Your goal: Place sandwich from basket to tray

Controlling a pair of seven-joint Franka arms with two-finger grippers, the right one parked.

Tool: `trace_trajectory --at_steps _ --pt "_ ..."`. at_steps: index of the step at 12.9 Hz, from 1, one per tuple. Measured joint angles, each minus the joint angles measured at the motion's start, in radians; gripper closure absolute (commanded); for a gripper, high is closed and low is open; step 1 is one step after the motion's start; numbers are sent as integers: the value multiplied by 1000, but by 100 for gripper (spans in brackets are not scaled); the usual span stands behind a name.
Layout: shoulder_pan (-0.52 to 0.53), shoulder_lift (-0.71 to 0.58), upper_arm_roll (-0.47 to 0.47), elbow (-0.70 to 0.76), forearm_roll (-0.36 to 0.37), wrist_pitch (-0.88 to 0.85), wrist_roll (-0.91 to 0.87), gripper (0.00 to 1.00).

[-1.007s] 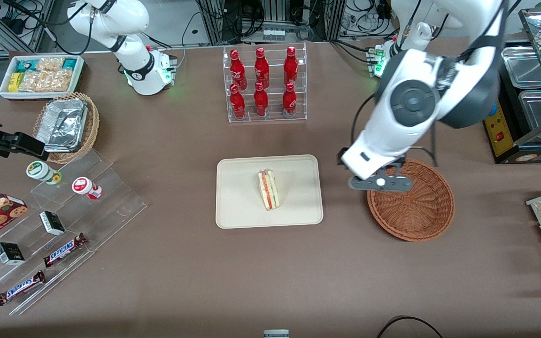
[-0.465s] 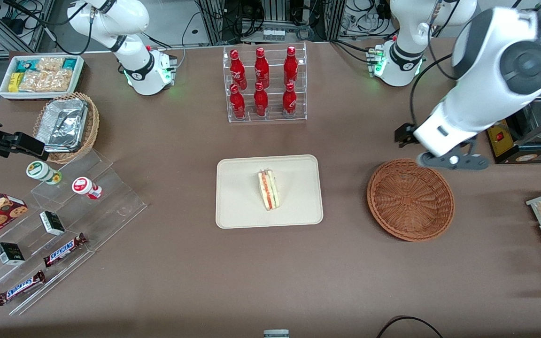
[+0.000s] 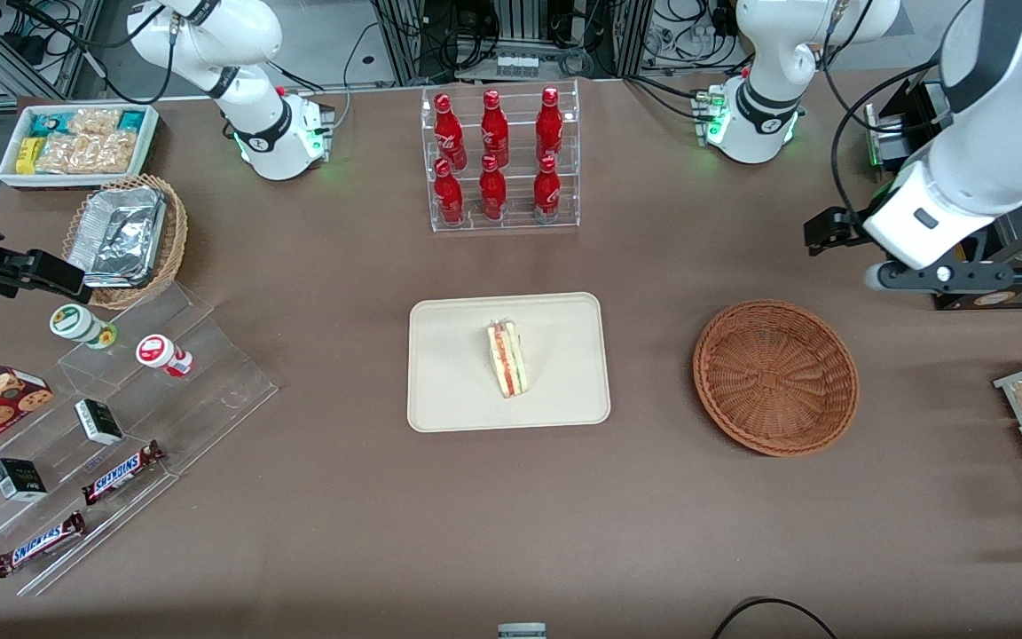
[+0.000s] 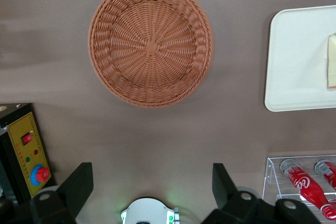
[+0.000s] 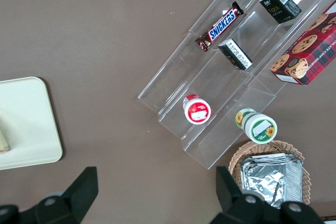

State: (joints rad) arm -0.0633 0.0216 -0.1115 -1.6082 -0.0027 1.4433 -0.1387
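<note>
A: Nearest the front camera, where is the sandwich (image 3: pixel 507 359)?

B: It sits on the tray (image 3: pixel 449 390), about mid-tray, filling edge facing up. The basket (image 3: pixel 742 417) lies beside the tray toward the working arm's end of the surface, apart from it, with nothing in it. By that layout the placing looks done.

A: And the hand (image 3: pixel 937 277)?

B: It hangs above the surface, farther from the front camera than the basket, toward the working arm's end. The wrist view shows its fingers (image 4: pixel 79 184) spread wide with only bare surface between them, so it holds nothing.

A: What could go wrong from here?

B: Little for the sandwich itself. It is balanced on a narrow side, so a knock to the tray might tip it. The likelier trouble is the arm: the hand is near the yellow control box (image 4: pixel 26 145), and a careless swing could clip it.

A: Anything hard to make out?

B: The wrist view cuts the sandwich off at the picture's edge. That it rests on a narrow side can be told from the front view. Farthest off, the rack of red bottles (image 3: pixel 498 160) stands well clear.
</note>
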Motion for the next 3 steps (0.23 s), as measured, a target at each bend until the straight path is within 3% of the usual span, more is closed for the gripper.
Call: trace_trajectory --at_steps 3 --pt "85 -28 -33 0 0 -18 8 0"
